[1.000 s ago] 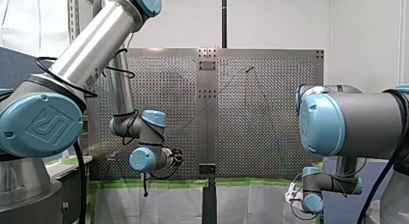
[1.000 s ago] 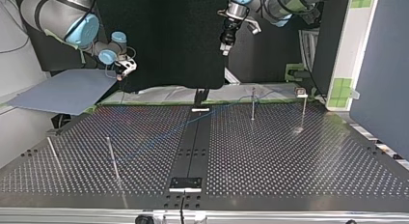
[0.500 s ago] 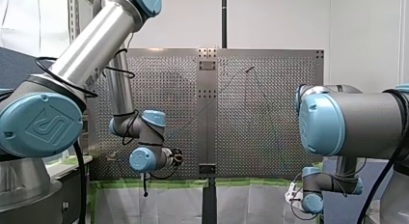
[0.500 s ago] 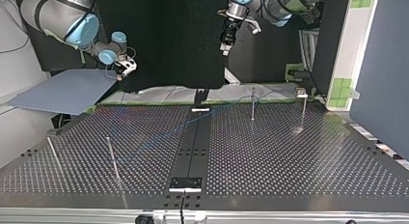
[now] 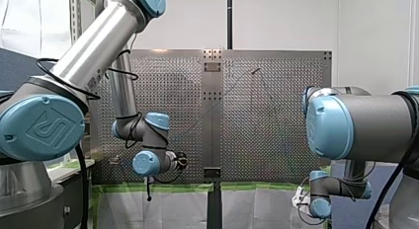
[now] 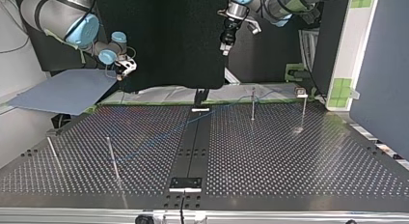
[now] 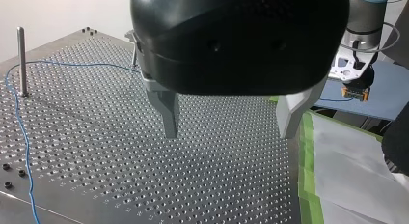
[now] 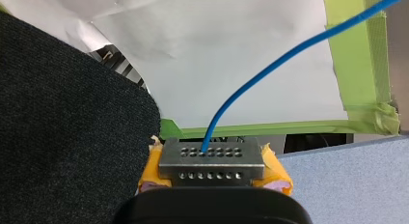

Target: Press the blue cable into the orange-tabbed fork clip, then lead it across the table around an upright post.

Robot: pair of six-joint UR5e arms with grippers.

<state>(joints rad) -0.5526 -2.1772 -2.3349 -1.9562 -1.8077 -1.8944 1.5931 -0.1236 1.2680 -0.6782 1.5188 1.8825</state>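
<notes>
My right gripper (image 8: 212, 162) is closed. Its yellow pads (image 8: 150, 173) press from both sides on a small grey block with holes (image 8: 212, 154), and the blue cable (image 8: 270, 74) comes out of this block at the middle. So the cable is held in these jaws. From there it rises away over a white sheet (image 8: 241, 45) that is edged with green tape (image 8: 359, 64).

My left gripper (image 7: 229, 134) holds nothing. Its two metal fingers (image 7: 169, 113) stand wide apart, with only the perforated table (image 7: 217, 185) below them. In the left wrist view the cable lies flat on the table, well apart from these fingers. It bends around the foot of an upright post (image 7: 20, 60) and then runs on toward the near edge of the table.

In the top view my right arm (image 6: 58, 16) comes in at the view's left. It keeps its gripper off the table, beyond the far left corner, above a blue-grey sheet (image 6: 62, 91). My left arm (image 6: 284, 2) comes in at the view's right and bends toward the middle. Its gripper points down, high above the far edge of the table. Here the cable is only a faint line, crossing the table from the far side toward the view's near left.
</notes>
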